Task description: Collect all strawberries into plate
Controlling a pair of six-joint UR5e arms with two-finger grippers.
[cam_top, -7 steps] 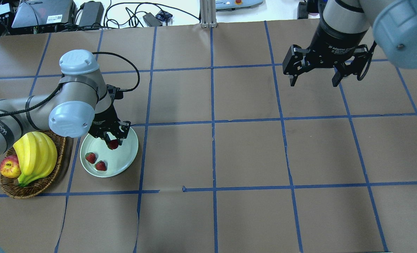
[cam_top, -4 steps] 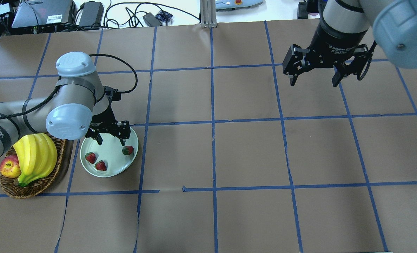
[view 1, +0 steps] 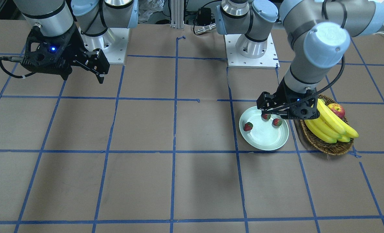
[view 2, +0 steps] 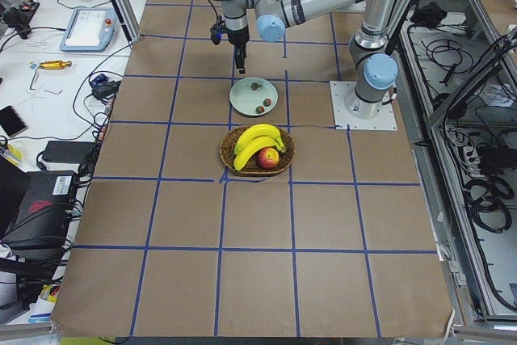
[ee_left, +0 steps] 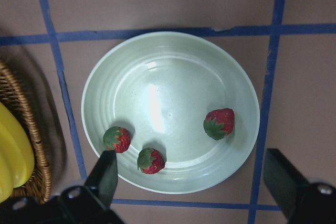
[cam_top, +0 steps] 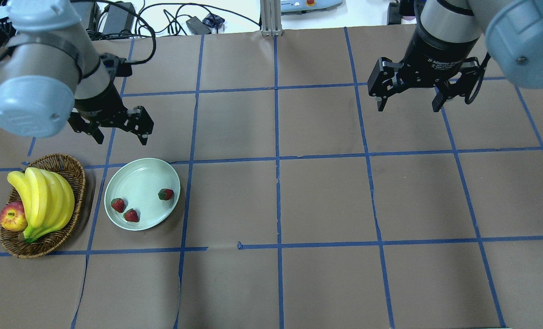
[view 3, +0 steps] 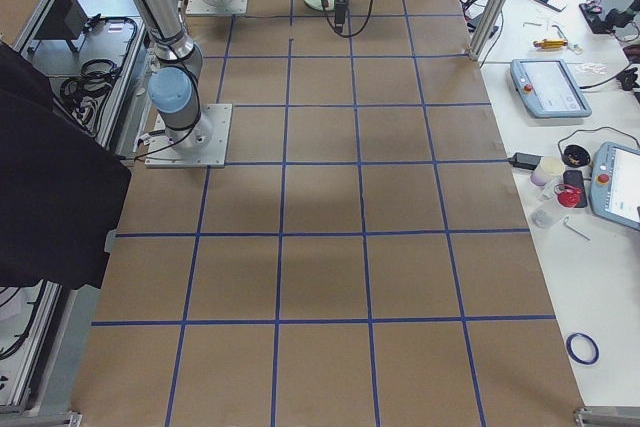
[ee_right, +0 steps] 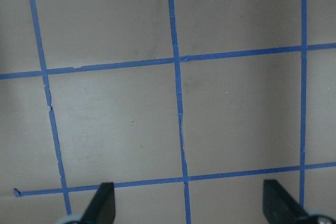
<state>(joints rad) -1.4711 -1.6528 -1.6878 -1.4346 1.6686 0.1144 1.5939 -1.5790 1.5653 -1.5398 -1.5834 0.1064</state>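
Note:
The pale mint plate (cam_top: 139, 179) lies on the table's left part, with all three strawberries in it. One strawberry (cam_top: 166, 194) is at its right, and two more strawberries (cam_top: 118, 204) (cam_top: 131, 215) are at its front left. The left wrist view shows the plate (ee_left: 168, 77) and strawberries (ee_left: 219, 123) (ee_left: 116, 139) (ee_left: 150, 160) from straight above. My left gripper (cam_top: 122, 137) is open and empty, raised above the table beyond the plate. My right gripper (cam_top: 408, 107) is open and empty, high over the far right; its fingers (ee_right: 102, 205) frame bare table.
A brown wicker basket (cam_top: 52, 246) with bananas (cam_top: 43, 201) and a red apple (cam_top: 12, 217) stands just left of the plate. Brown paper with a blue tape grid covers the table. Cables and devices lie beyond the far edge.
My left gripper opened and let the third strawberry go onto the plate's right side. It then rose and drew back away from the plate. The right arm has not moved.

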